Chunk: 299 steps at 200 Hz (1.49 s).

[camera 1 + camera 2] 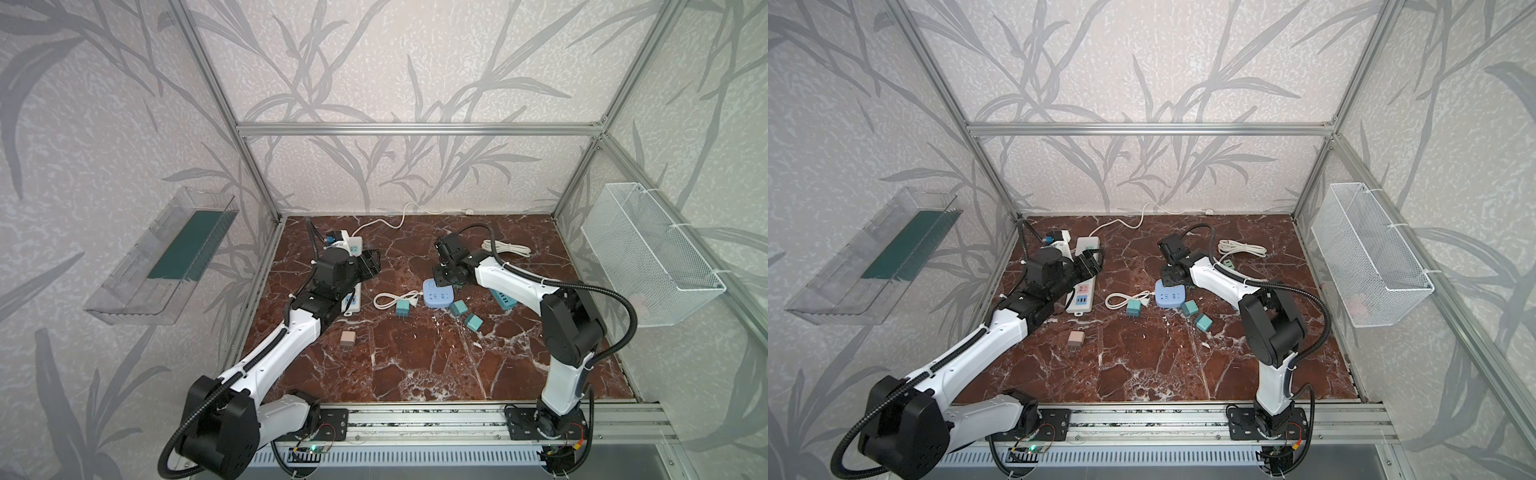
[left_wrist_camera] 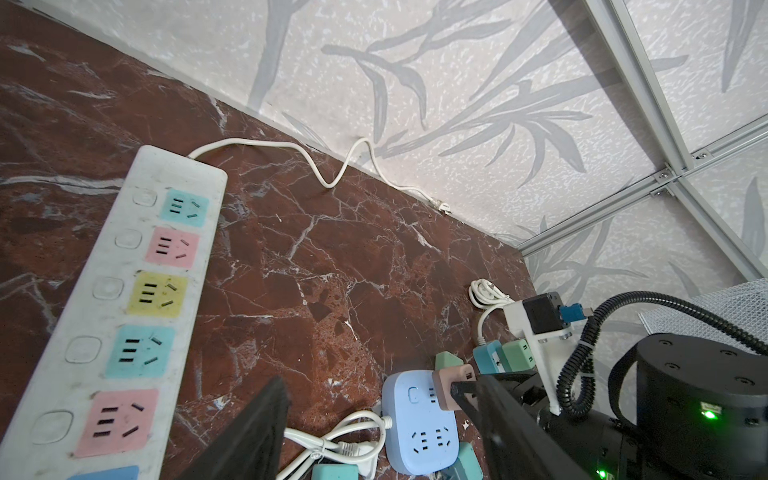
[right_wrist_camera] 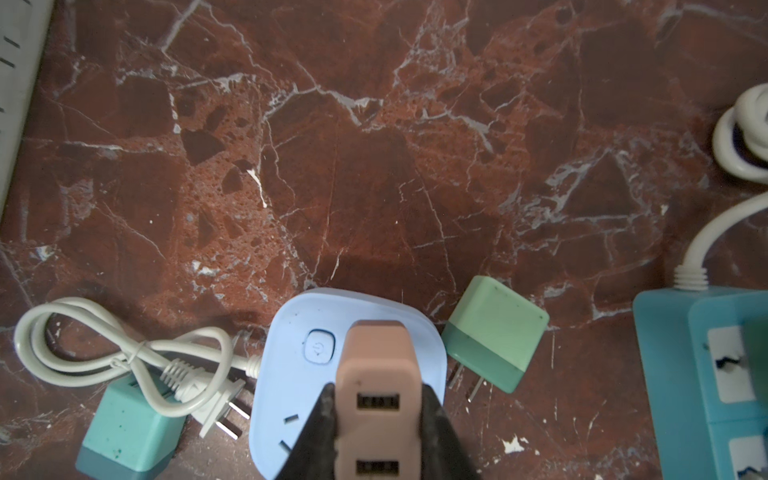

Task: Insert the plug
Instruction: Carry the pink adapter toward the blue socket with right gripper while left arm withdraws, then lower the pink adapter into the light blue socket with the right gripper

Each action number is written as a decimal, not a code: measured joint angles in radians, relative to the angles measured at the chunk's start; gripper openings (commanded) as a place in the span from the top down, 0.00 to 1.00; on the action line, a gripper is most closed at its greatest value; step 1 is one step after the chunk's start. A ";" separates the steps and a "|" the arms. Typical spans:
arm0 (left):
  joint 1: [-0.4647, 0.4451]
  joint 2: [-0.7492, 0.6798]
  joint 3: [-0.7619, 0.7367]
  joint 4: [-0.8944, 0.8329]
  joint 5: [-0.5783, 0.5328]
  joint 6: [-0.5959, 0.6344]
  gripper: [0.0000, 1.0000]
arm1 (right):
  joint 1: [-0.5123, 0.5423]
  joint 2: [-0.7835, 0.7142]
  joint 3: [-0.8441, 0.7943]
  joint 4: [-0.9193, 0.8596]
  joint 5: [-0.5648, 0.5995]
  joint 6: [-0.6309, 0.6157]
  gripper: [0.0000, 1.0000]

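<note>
Left wrist view shows the long white power strip lying flat on the red stone table, with colored sockets in a row. The left gripper is open: its two black fingers are apart and nothing is between them. Next, in both top views, comes a looped white cord touching a teal plug. Then comes the blue socket block. The pink plug stands on top of it, and the right gripper squeezes the plug's two sides. I cannot tell if its pins are in. A green plug lies just beside the block.
</note>
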 measured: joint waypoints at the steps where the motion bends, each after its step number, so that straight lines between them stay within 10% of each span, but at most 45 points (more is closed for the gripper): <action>1: 0.000 0.000 0.000 0.000 0.001 -0.002 0.28 | 0.000 0.000 0.000 -0.002 -0.001 0.001 1.00; 299: 0.050 0.002 0.000 0.037 0.103 -0.106 0.33 | 0.037 0.072 0.038 -0.053 0.105 0.236 1.00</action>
